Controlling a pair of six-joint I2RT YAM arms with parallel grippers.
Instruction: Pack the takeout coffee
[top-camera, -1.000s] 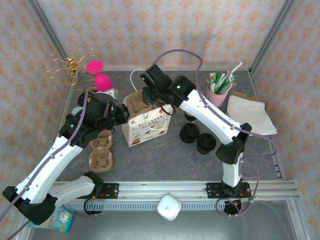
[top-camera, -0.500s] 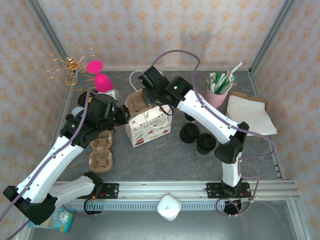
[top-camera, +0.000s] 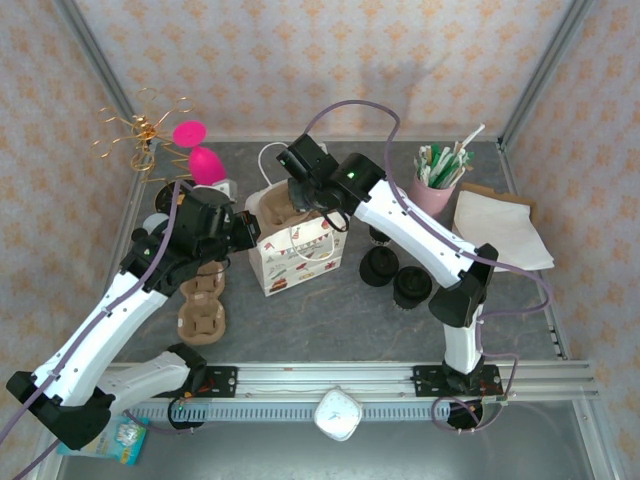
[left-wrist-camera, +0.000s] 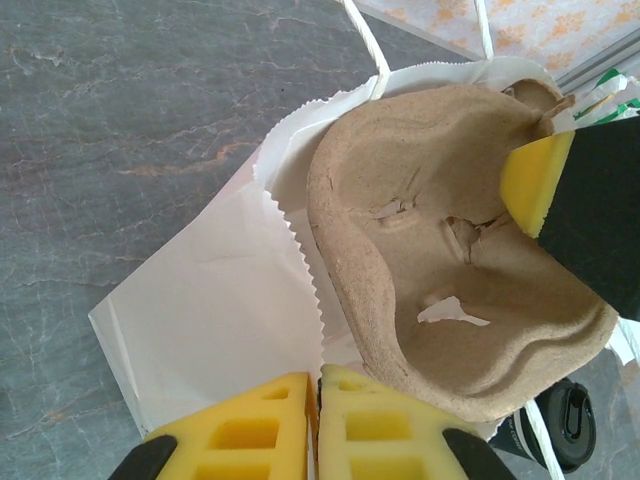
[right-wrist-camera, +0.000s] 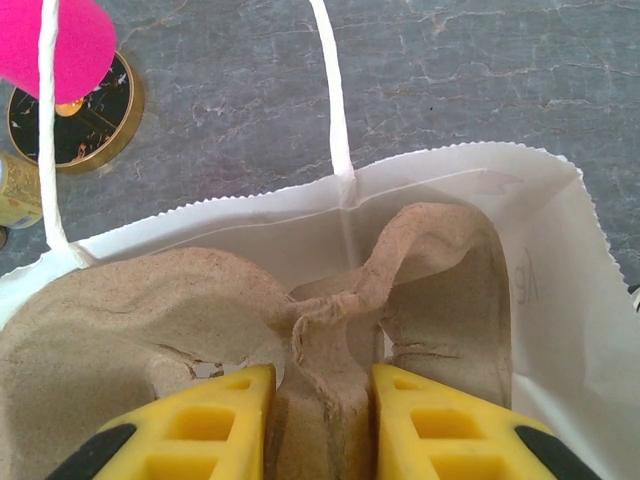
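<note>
The right gripper (right-wrist-camera: 320, 400) is clamped on the raised centre ridge of the brown moulded-pulp cup carrier (right-wrist-camera: 130, 300), which sits tilted in the open mouth of the white paper bag with string handles (right-wrist-camera: 560, 300). The left gripper (left-wrist-camera: 315, 400) has its yellow fingers (left-wrist-camera: 250, 430) pressed almost together, pinching the bag's serrated rim. The takeout coffee (left-wrist-camera: 570, 430), a cup with a round black plastic lid, is outside the bag on the grey stone-patterned table (left-wrist-camera: 120, 100), just beside the bag and partly hidden by the carrier's edge.
</note>
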